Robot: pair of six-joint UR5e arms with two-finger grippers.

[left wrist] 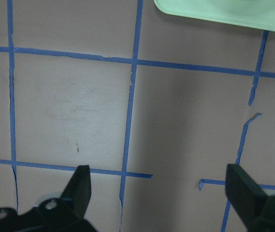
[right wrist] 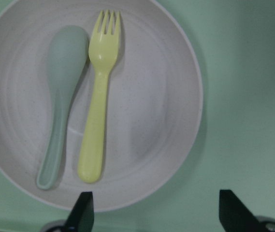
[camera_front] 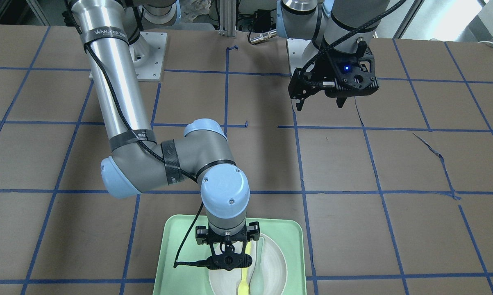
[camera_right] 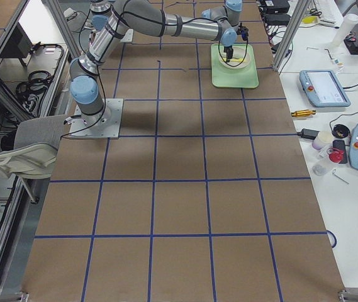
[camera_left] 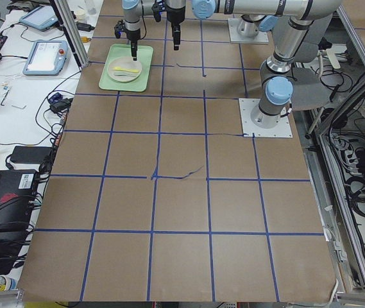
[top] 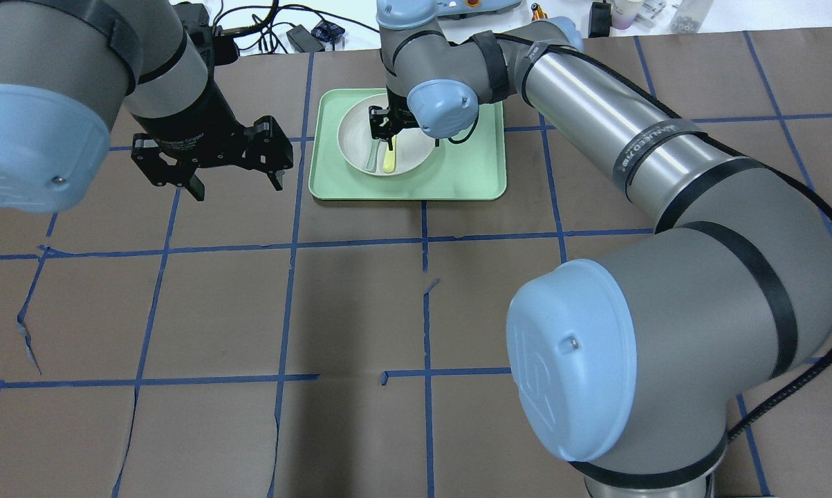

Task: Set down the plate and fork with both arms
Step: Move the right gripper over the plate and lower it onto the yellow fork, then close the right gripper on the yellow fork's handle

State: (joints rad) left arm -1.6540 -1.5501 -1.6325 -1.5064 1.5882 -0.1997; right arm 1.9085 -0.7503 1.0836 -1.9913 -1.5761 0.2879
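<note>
The off-white plate (right wrist: 151,121) lies in the mint-green tray (right wrist: 243,96). The pale-yellow fork (right wrist: 96,125) lies on the plate, next to a grey-green spoon (right wrist: 62,96). My right gripper (right wrist: 159,212) hovers open just above the plate and holds nothing. In the overhead view it (top: 382,131) is over the plate (top: 416,153), with the fork (top: 389,162) just below it. My left gripper (top: 237,188) is open and empty, above the table to the left of the tray. It also shows in the front view (camera_front: 320,104), far from the plate (camera_front: 273,262) and fork (camera_front: 243,280).
The tray (top: 471,173) sits at the table's far side from the robot, its corner showing in the left wrist view (left wrist: 224,12). Brown paper with blue tape lines and some tears (camera_front: 435,151) covers the table. The right arm's elbow (camera_front: 213,164) hangs over the table near the tray.
</note>
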